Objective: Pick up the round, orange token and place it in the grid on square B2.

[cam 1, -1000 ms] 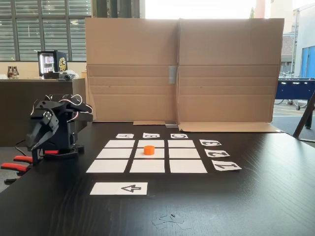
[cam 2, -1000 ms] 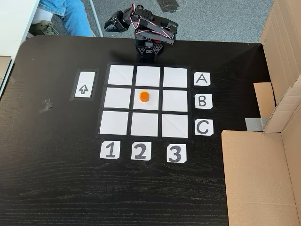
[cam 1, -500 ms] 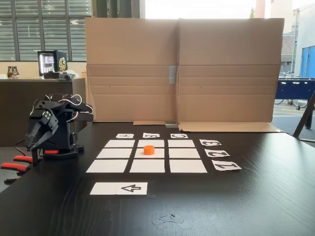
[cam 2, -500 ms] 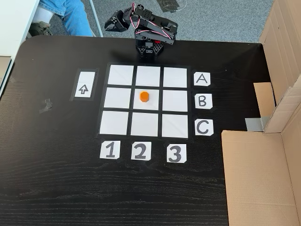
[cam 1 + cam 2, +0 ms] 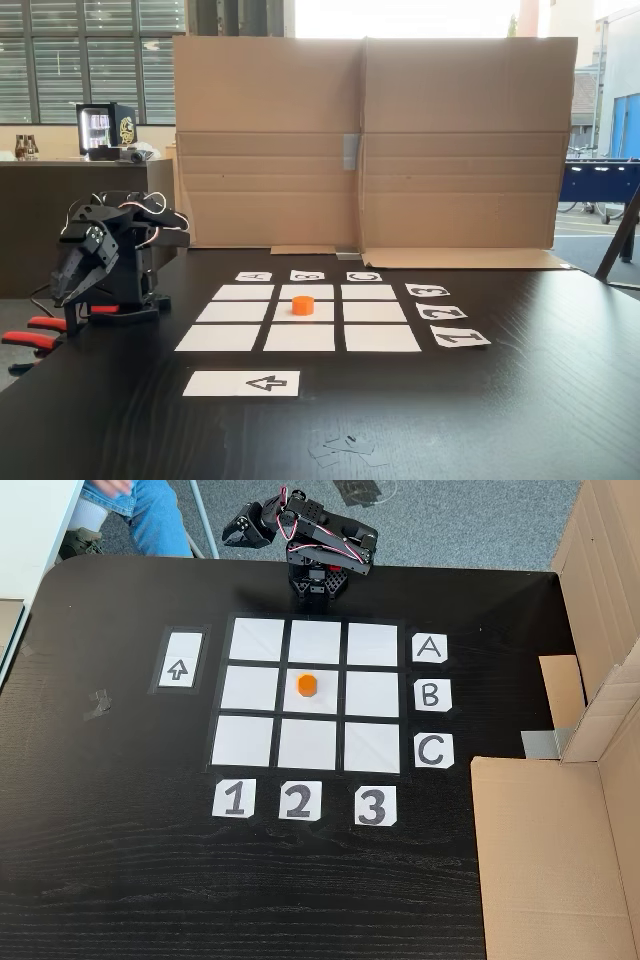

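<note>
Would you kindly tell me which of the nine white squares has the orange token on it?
The centre square, level with card B and above card 2 in the top-down fixed view; the token sits on it, the other eight are bare.

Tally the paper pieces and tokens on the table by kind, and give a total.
Blank white grid rectangles: 9
Letter cards: 3
Number cards: 3
Arrow card: 1
Orange token: 1
Total: 17
</note>
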